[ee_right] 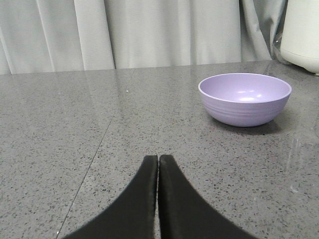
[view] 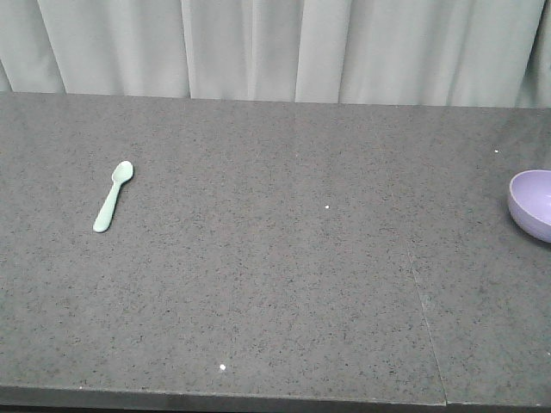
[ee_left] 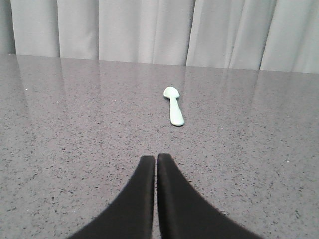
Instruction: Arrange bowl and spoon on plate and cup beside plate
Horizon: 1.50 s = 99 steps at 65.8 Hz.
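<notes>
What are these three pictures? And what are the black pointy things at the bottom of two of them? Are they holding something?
These pictures come from a robot with two arms. The first one looks at the grey table from the front. The other two come from little cameras on the robot's wrists, so each camera sees its own end effector, which is the part that grabs things. The black shapes are the left end effector and the right end effector. Each has its two fingers pressed together, and neither is holding anything. A pale green spoon lies on the table in front of the left arm. An empty purple bowl sits in front of the right arm. A pale curtain hangs behind the table.
</notes>
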Tool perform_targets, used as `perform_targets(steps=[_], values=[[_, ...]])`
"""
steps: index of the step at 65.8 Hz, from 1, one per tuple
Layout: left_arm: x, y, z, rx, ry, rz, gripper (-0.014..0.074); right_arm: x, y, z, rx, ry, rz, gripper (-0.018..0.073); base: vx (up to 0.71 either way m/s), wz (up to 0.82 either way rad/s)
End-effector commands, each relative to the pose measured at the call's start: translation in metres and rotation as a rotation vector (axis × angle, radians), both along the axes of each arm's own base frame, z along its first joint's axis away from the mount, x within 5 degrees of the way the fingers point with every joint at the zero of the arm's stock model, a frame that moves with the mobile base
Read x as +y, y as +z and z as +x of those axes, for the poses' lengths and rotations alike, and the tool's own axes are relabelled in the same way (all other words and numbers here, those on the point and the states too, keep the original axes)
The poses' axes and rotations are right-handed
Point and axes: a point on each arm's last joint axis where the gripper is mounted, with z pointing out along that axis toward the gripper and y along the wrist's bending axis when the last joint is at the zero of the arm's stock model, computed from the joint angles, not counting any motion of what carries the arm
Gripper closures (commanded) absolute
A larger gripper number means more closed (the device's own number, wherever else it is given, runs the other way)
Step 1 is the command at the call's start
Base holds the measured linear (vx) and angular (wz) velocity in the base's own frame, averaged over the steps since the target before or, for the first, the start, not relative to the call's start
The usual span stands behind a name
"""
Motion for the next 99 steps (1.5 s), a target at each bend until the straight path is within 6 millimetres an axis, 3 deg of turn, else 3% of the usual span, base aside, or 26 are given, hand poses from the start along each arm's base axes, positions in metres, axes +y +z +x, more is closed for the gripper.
perform_targets(steps=[1,99], values=[[-0.0001,-0.0029,0.0003,-0.057,0.000,-0.010,0.0602,0.0000,0.0016,0.0000,-0.068,0.001,-0.014,0.0564,0.00,0.00],[-0.0001,-0.0029,0.0003,-0.057,0.000,-0.010,0.0602,0.0000,0.0016,0.0000,-0.068,0.001,-0.014,0.0564,0.00,-0.01]])
